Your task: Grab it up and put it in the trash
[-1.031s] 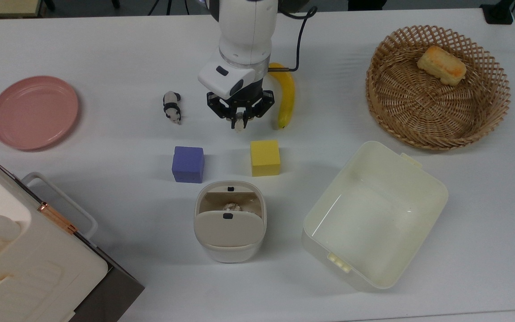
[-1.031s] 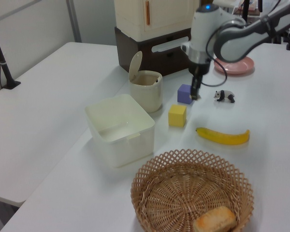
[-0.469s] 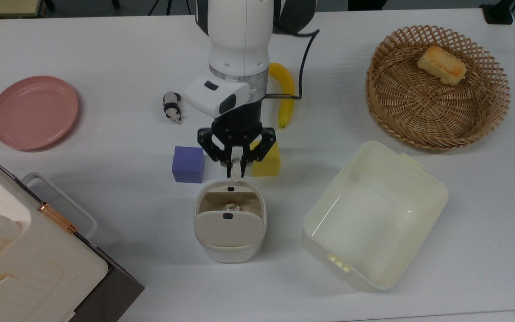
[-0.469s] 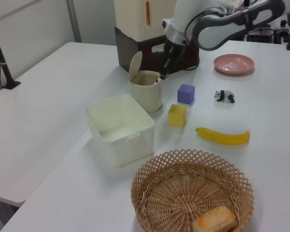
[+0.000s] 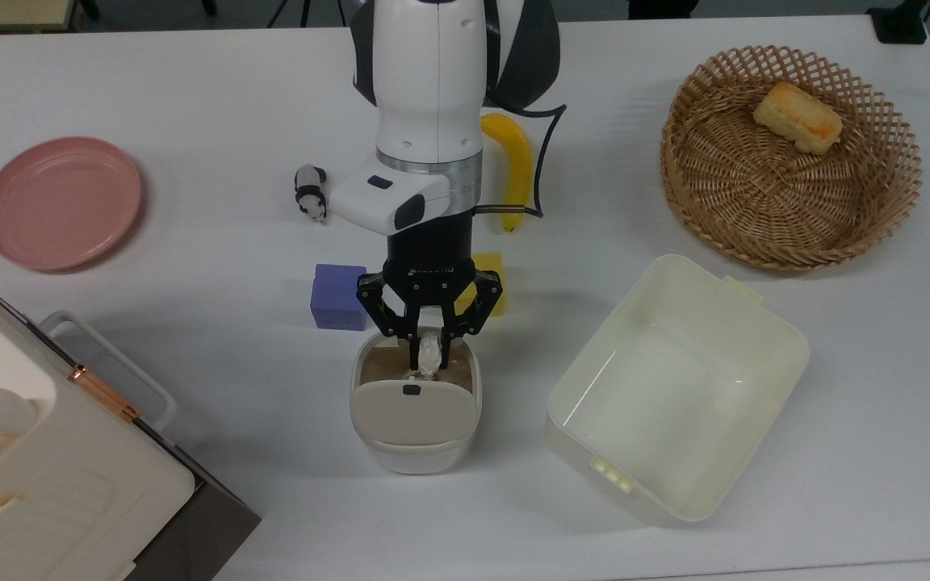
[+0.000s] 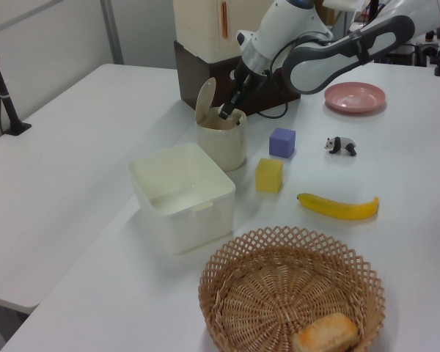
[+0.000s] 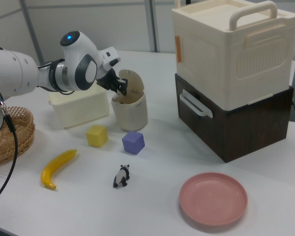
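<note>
Pickup and carry judged complete; only the release was left, since the gripper (image 5: 429, 353) was pinching the paper wad (image 5: 430, 352) between its fingertips directly over the open mouth of the trash bin (image 5: 416, 452), lid flap raised. The wad sat at the fingertips, just above the bin opening in the top view, near the purple cube (image 5: 338, 296) and yellow cube (image 5: 494, 284)

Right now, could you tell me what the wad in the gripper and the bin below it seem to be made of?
The wad looks like crumpled paper: whitish, creased, matte. The bin looks like smooth cream plastic, with rounded moulded corners and a faint sheen.
</note>
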Action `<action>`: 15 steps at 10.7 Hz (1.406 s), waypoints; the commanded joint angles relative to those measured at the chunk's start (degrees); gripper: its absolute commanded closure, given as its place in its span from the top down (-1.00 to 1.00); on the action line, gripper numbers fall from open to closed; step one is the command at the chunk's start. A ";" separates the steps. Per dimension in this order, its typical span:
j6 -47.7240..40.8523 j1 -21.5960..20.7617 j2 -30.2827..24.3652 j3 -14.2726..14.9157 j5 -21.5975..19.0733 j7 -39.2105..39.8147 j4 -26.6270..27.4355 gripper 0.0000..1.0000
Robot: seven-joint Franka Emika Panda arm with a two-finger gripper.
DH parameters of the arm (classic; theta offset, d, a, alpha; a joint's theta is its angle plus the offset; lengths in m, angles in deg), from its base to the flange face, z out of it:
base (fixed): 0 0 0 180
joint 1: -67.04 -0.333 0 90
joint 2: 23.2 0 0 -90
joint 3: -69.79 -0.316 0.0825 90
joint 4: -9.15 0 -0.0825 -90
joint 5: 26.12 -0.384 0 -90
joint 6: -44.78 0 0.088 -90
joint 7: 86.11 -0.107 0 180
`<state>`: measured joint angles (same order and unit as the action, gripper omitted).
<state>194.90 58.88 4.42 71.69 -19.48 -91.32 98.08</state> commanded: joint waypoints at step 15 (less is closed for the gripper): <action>-48.04 -0.28 -21.02 -0.05 0.39 -1.12 4.23 1.00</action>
<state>152.53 59.09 -12.34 71.60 -19.48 -91.33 98.70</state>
